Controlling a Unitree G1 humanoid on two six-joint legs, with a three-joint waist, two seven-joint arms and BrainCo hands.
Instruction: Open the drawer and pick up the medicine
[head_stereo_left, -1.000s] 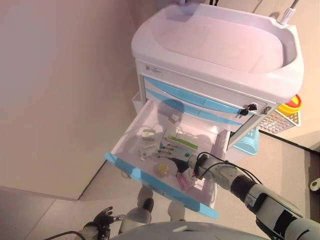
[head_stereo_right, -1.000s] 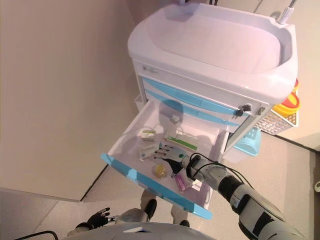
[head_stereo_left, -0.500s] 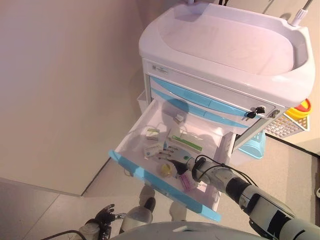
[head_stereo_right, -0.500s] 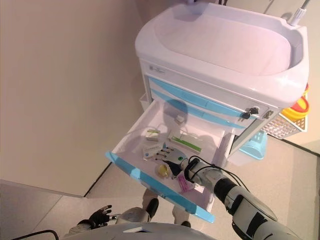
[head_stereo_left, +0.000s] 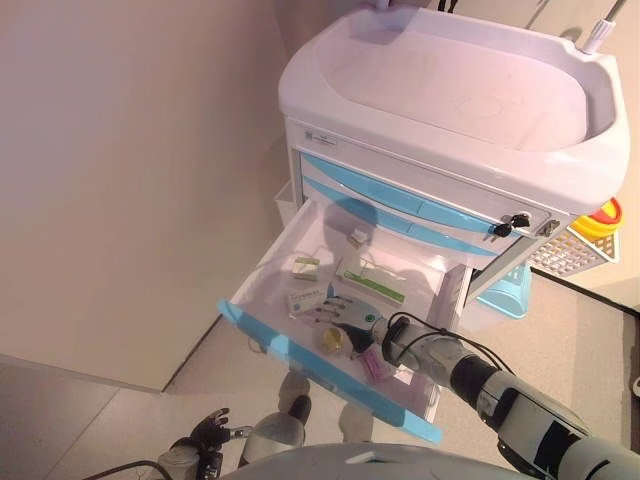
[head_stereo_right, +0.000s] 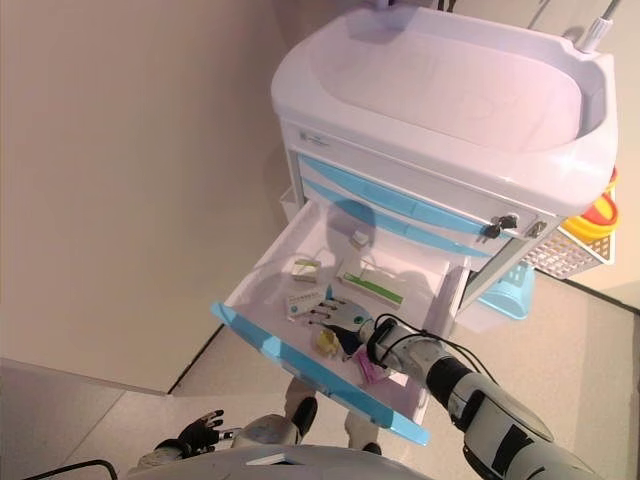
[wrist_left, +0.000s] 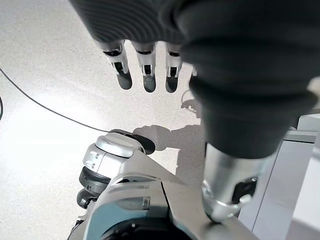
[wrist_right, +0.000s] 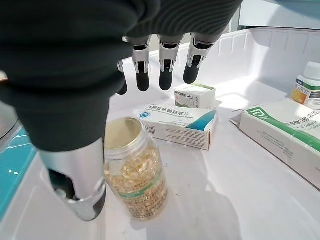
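The cart's lowest drawer (head_stereo_left: 268, 268) stands pulled out, its blue handle (head_stereo_left: 300, 360) at the front. Inside lie a clear bottle of yellow capsules (wrist_right: 135, 175), a white and blue box (wrist_right: 177, 125), a small green and white box (wrist_right: 195, 95), a long green and white box (wrist_right: 280, 135), a small white bottle (wrist_right: 306, 87) and a pink box (head_stereo_left: 378, 368). My right hand (head_stereo_left: 350, 315) is open inside the drawer, fingers straight, just above the capsule bottle (head_stereo_left: 328, 340) and not holding it. My left hand (head_stereo_left: 205, 440) hangs open low by the floor.
The white cart (head_stereo_left: 460, 90) has two shut blue-handled drawers above and a key in its lock (head_stereo_left: 505, 223). A yellow container (head_stereo_left: 603, 216) in a side basket (head_stereo_left: 565, 250) and a blue bin (head_stereo_left: 505, 290) are at its right. A wall runs along the left.
The camera shifted since a second ago. My right hand has stayed in the drawer and edged a little closer over the capsule bottle. The left hand has not moved.
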